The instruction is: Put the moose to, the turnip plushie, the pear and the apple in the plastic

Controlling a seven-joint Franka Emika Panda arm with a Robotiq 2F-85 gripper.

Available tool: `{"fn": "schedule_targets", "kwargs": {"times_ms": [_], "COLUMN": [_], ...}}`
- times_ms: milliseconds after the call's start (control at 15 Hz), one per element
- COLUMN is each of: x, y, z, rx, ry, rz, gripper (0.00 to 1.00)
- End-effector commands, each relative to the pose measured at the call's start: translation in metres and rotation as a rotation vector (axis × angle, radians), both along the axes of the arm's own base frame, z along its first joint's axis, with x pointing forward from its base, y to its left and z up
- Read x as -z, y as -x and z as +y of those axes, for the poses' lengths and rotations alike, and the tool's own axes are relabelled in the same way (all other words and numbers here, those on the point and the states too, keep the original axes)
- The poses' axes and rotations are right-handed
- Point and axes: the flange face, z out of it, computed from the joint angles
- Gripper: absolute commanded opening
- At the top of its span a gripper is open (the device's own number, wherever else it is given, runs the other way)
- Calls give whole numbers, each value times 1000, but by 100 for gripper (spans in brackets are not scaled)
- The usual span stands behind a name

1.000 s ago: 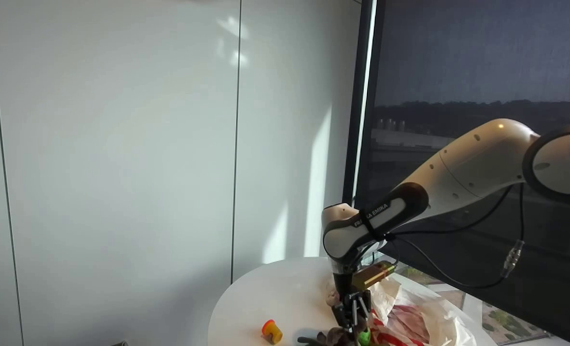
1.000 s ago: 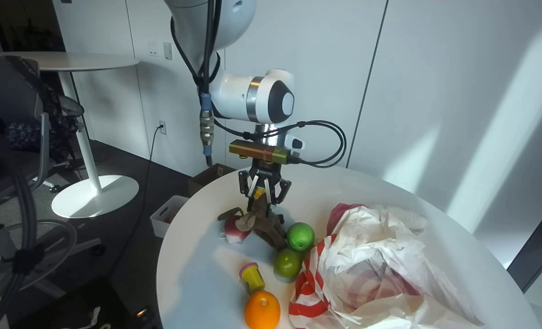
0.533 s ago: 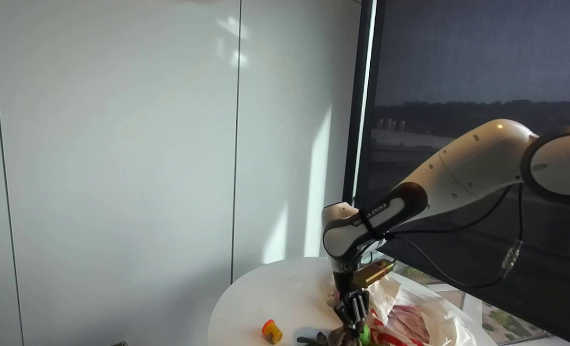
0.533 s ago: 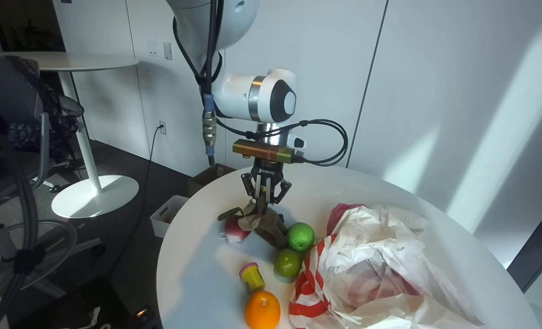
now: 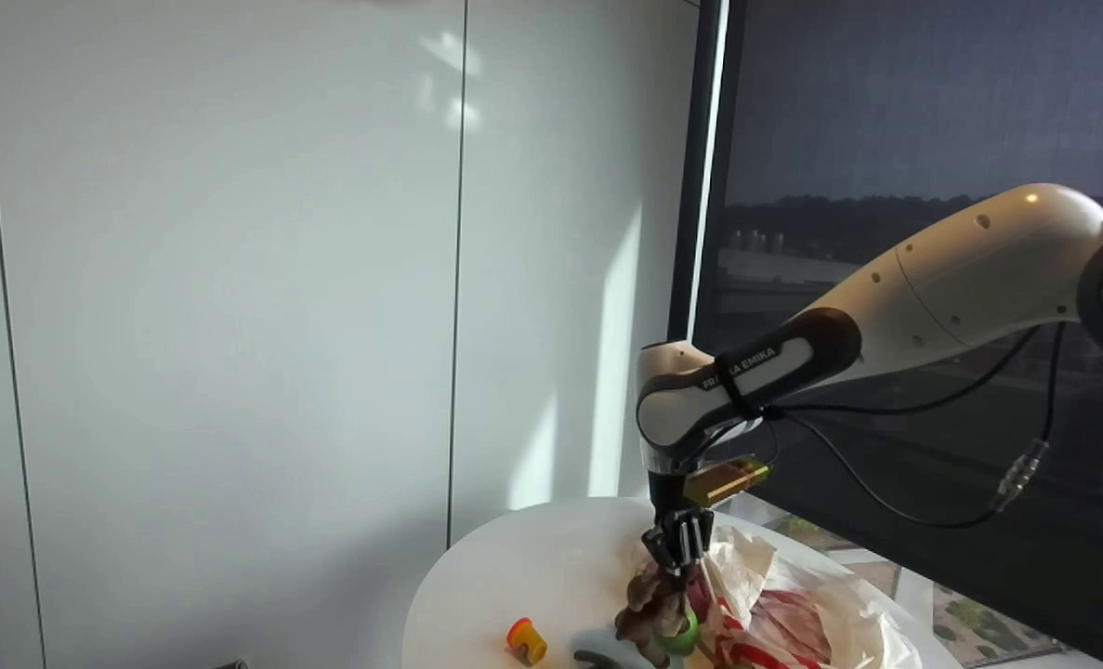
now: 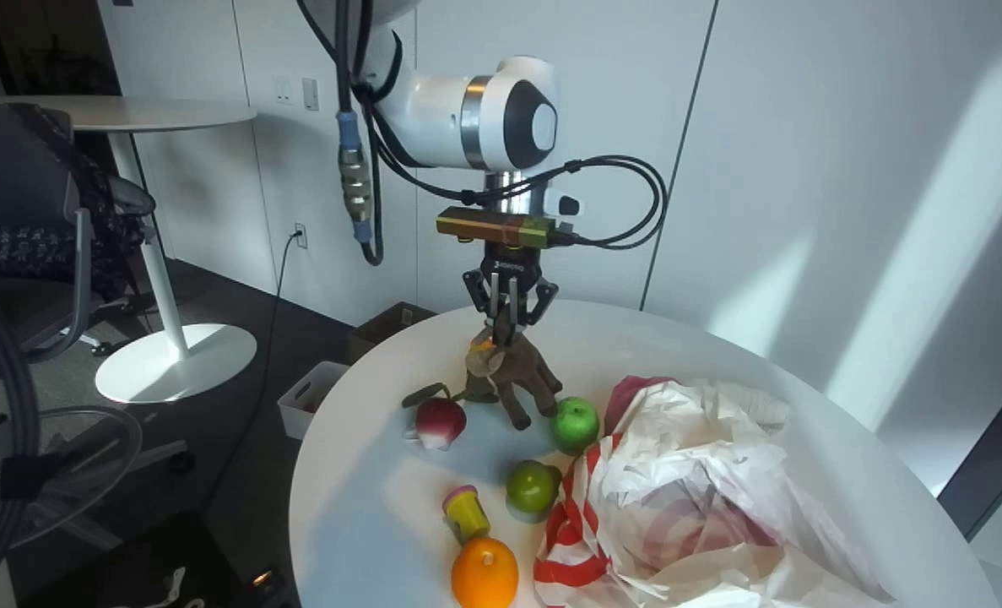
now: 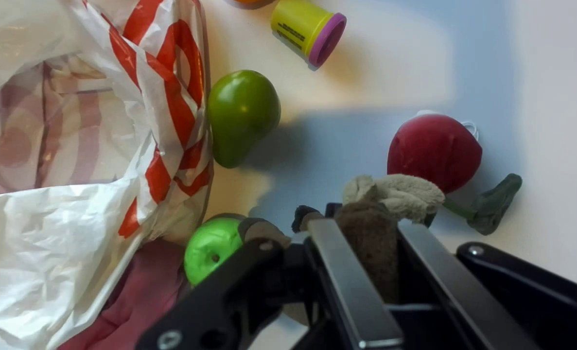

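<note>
The brown moose toy [image 6: 522, 371] hangs below my gripper [image 6: 503, 336], which is shut on it. In the wrist view its brown plush [image 7: 373, 248] fills the gap between the fingers [image 7: 351, 282]. Its legs dangle beside the bright green apple [image 6: 575, 425]; whether they touch it I cannot tell. The red turnip plushie [image 7: 436, 153] lies on the table, its dark green leaves partly behind the moose. Against the bag's striped edge sits the darker green pear [image 7: 242, 114]. The plastic [image 6: 720, 456], a crumpled whitish bag with red stripes, spreads with its mouth open.
A yellow tub with a pink lid [image 6: 467, 513] lies near the pear, and an orange [image 6: 484, 574] sits at its end. A dark red fabric-like thing [image 7: 137, 296] shows beside the bag. Behind the round table [image 6: 357, 540] stands a white wall [image 6: 568, 110].
The jaws have come together on the moose and the arm has risen, lifting it from beside the turnip. The apple has shifted slightly away from the pear; the pear and bag stay put.
</note>
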Motion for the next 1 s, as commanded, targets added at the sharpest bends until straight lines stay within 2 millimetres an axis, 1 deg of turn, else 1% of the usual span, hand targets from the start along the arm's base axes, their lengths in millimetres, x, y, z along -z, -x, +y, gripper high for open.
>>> {"fn": "schedule_targets", "kwargs": {"times_ms": [0, 133, 267, 400, 467, 600, 800, 933], "x": [-63, -92, -113, -126, -129, -128, -111, -95], "y": [10, 15, 24, 35, 40, 50, 62, 58], "z": [-25, -45, -70, -93, -105, -124, -145, -159], "rx": [143, 243, 349, 457, 509, 595, 680, 711], "ry": [-24, -38, -50, -52, -42, -18, 26, 66], "rz": [-129, -166, -186, -203, -198, -164, -90, -52], "gripper": [19, 20, 19, 19, 19, 19, 19, 19]}}
